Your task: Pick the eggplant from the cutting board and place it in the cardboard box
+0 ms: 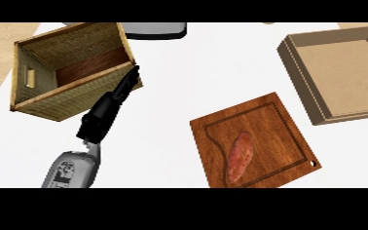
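Head view: elongated reddish-brown eggplant [240, 157] is lying diagonally on the square brown wooden cutting board [280, 126]; black left hand [109, 108] is hovering beside it, fingers straight, released.

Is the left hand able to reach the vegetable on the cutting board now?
Probably yes: the left hand rests beside the wicker basket, and only bare counter separates it from the reddish-brown vegetable lying uncovered on the cutting board.

A reddish-brown eggplant lies on a dark brown wooden cutting board [284, 126]; tan cardboard box [316, 78], woven beige basket [43, 105], white table [208, 73].
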You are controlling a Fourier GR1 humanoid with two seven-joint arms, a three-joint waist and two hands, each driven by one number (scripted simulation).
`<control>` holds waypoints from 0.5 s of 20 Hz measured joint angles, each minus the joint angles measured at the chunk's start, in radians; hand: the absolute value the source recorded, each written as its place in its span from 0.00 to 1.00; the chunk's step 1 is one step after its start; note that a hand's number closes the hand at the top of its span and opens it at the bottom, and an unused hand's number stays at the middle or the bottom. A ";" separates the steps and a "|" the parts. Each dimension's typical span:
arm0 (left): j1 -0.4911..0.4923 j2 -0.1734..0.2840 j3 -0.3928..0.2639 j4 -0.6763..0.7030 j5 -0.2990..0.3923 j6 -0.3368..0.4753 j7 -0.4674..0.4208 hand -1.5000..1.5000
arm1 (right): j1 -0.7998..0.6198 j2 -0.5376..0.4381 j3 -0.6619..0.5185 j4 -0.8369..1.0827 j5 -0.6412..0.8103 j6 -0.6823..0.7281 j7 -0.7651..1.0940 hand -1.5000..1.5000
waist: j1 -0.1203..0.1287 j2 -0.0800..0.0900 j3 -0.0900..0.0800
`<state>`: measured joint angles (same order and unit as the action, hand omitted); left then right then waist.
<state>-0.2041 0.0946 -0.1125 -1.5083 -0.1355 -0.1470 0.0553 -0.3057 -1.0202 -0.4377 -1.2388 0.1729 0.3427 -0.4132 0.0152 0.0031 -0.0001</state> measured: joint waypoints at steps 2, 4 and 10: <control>0.016 0.002 -0.003 -0.037 0.001 -0.005 0.022 0.50 | -0.056 0.004 0.028 0.043 0.025 -0.010 0.012 1.00 | 0.001 0.000 0.000; 0.009 -0.003 -0.003 -0.032 -0.001 -0.006 0.022 0.50 | -0.119 0.017 0.070 0.098 0.075 -0.050 0.017 1.00 | 0.006 0.001 0.000; 0.000 -0.005 0.003 -0.018 0.002 -0.020 0.015 0.50 | -0.257 0.059 0.170 0.309 0.227 -0.161 -0.074 1.00 | 0.012 0.004 0.000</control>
<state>-0.2041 0.0897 -0.1100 -1.5266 -0.1332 -0.1674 0.0705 -0.5632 -0.9612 -0.2675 -0.9302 0.4004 0.1817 -0.4875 0.0272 0.0070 0.0003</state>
